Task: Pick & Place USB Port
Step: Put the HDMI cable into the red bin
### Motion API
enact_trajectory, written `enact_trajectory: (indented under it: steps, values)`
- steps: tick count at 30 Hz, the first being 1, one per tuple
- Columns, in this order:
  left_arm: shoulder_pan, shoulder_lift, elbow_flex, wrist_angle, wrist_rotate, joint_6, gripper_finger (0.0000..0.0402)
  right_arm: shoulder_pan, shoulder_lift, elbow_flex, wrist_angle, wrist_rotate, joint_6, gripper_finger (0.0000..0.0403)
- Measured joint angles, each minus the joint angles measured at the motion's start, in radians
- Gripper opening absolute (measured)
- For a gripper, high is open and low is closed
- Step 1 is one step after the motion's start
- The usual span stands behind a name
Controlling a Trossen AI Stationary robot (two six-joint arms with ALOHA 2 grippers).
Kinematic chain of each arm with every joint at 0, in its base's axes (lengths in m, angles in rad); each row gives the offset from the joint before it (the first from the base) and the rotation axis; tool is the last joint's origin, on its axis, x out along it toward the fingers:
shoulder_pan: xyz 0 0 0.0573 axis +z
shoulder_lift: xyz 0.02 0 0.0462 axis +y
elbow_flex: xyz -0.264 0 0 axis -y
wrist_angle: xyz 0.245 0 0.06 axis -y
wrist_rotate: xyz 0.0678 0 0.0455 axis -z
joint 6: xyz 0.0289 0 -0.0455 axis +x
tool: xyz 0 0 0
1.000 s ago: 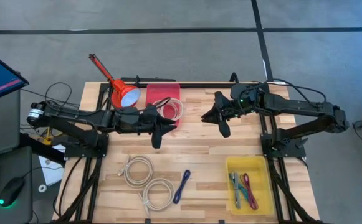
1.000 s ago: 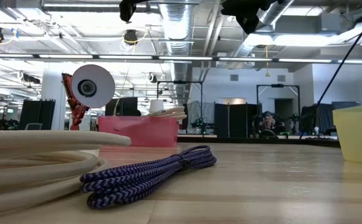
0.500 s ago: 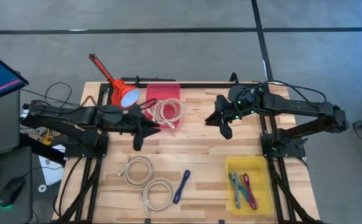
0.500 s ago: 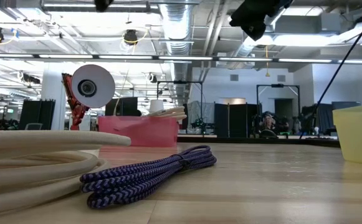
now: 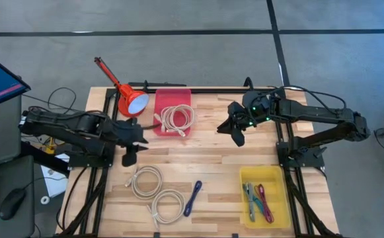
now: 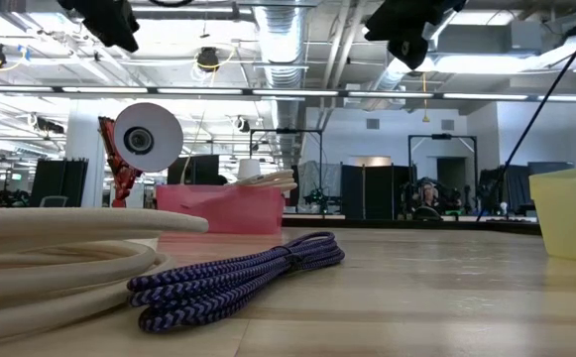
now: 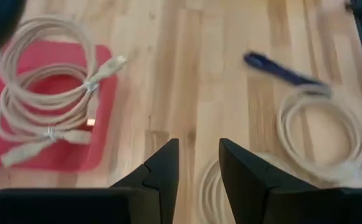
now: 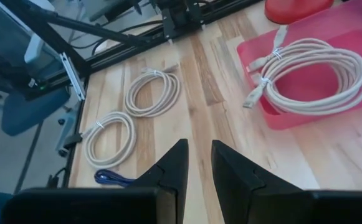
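Observation:
A coiled beige USB cable [image 5: 177, 118] lies inside the red tray [image 5: 162, 98] at the table's far middle; the left wrist view shows the cable [image 7: 43, 93] resting on the tray [image 7: 103, 124]. My left gripper [image 5: 129, 157], open and empty, hangs above bare wood to the left of and nearer than the tray; through its fingers [image 7: 198, 152] I see the tabletop. My right gripper [image 5: 236, 135] hovers to the right of the tray, its fingers [image 8: 198, 152] a narrow gap apart and holding nothing. It looks across at the cable [image 8: 311, 74].
Two more beige coils [image 5: 145, 180] [image 5: 167, 203] and a purple braided cable [image 5: 193, 197] lie on the near half. A yellow bin [image 5: 244, 192] with cables sits near right. A red lamp [image 5: 129, 99] stands at the far left by the tray.
My left gripper has drawn back from beside the red tray toward the table's left and near edge. The beige coil, which lay toward the tray's right side a second ago, has settled in the tray and stayed there. The right arm has barely moved.

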Motion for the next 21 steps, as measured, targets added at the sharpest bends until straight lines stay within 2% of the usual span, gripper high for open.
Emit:
enact_trajectory:
  steps: [5,11,21]
  values:
    - [0.0,0.029,0.0,-0.006,0.044,0.174,0.0123,0.0,0.0,0.0,-0.002,0.0,0.036,0.0063]
    - [-0.015,0.149,0.0,-0.013,0.044,0.27,0.0149,0.0,0.0,0.0,-0.003,0.0,0.036,0.0063]
    - [-0.06,0.369,0.0,-0.078,0.044,0.275,0.0163,0.0,0.0,0.0,-0.005,0.001,0.008,0.0063]
